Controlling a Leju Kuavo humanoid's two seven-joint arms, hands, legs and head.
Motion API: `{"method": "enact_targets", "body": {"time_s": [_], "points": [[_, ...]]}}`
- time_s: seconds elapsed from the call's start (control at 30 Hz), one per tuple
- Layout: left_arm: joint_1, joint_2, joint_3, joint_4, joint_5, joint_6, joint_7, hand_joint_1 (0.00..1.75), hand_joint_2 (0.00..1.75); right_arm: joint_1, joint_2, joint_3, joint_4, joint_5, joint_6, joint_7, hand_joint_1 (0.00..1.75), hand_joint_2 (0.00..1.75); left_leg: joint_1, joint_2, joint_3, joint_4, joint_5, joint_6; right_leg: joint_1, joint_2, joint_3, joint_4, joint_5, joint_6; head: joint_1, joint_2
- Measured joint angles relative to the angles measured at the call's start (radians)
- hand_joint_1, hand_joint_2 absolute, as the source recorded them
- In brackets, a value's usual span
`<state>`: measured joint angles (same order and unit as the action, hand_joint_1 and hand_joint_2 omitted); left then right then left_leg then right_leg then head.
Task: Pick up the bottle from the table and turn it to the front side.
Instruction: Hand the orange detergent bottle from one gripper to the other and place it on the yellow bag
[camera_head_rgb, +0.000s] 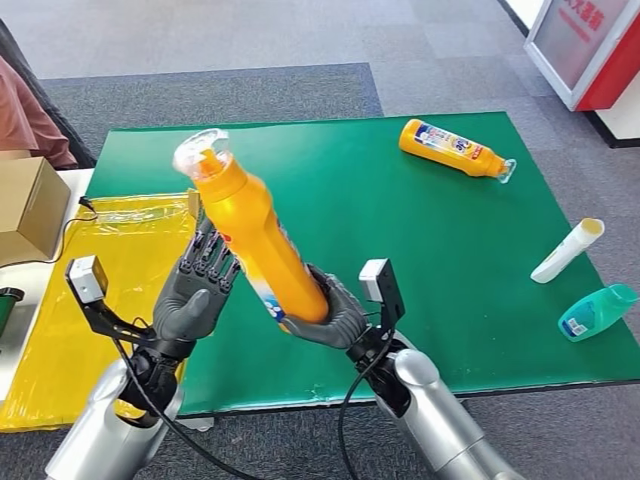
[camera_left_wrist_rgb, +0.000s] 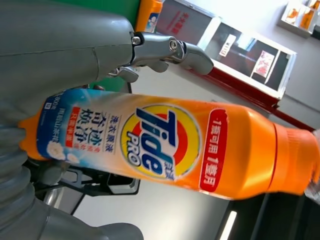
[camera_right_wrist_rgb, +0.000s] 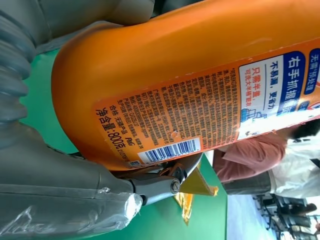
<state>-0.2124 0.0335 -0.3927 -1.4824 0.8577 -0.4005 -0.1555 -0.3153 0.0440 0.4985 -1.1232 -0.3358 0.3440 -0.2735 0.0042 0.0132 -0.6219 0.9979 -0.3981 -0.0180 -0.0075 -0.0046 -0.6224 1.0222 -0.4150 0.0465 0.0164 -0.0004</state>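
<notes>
Green cloth covers the table (camera_head_rgb: 453, 250), with grey carpet all around. Up above the near left part of it, the right hand (camera_head_rgb: 328, 318) wraps its fingers around the bottom of the orange bottle (camera_head_rgb: 260, 240). The bottle leans, with its cap end up and to the far left. The left hand (camera_head_rgb: 198, 290) is spread wide and its fingertips are beside the bottle. I think the big label faces left, so roll the bottle slowly and keep the bottom held tight.

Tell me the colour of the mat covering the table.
Green mat, plainest in the head view.
</notes>
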Motion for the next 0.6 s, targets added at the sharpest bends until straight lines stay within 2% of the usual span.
{"method": "enact_targets", "body": {"time_s": [0.37,0.6], "points": [[-0.04,-0.02,0.002,0.007,0.013,0.118,0.022,0.0,1.75,-0.009,0.0,0.033,-0.001,0.031,-0.026,-0.001,1.75,1.75,0.0,0.0,0.0,0.0,0.001,0.0,0.0,0.0,0.0,0.0,0.0,0.0,0.0,0.0],[-0.056,-0.035,-0.003,0.012,0.008,0.132,0.029,0.0,1.75,-0.017,0.004,0.048,-0.001,0.036,-0.031,-0.005,1.75,1.75,0.0,0.0,0.0,0.0,0.001,0.0,0.0,0.0,0.0,0.0,0.001,0.0,0.0,0.0]]}}
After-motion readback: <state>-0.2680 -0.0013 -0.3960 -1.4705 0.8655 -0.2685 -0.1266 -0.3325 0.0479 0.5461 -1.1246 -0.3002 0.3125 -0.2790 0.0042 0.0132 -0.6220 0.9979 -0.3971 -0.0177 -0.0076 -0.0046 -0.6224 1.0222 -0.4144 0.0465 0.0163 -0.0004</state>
